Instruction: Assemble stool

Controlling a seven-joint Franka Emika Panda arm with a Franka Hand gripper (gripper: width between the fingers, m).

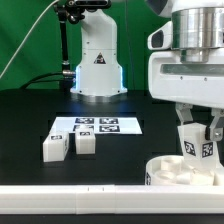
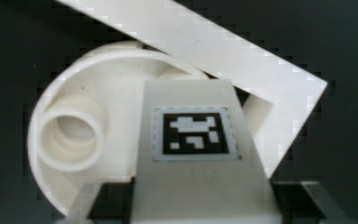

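Claw (image 1: 197,132) closed on the held leg (image 1: 198,147), one short blocky white piece of the stool. My two fingers press its opposite sides, and it hangs upright between them with its black-and-white tag facing the exterior camera. In the wrist view the held leg (image 2: 197,140) shows its tag to the lens, with my dark finger pads (image 2: 108,202) on either flank.

Directly beneath the claw lies the seat (image 1: 178,170), a round rimmed white disc resting on the black counter (image 1: 30,120). The lower end of the held leg stands at the seat's upper face, and I cannot tell whether the two touch. In the wrist view the seat (image 2: 78,100) lies behind the leg, and a round socket (image 2: 69,135) in it shows clear of the leg.

Just past the seat, a long white rail (image 1: 100,198) runs along the counter's near edge, and it crosses the wrist view (image 2: 229,50) on a slant.

Well apart from the claw, toward the exterior view's left, a second leg (image 1: 55,148) and a third leg (image 1: 85,142) lie close together on the counter. Just behind them, farther from the claw, the marker board (image 1: 97,126) lies flat. Farthest off stands the white base (image 1: 97,65) of my arm.
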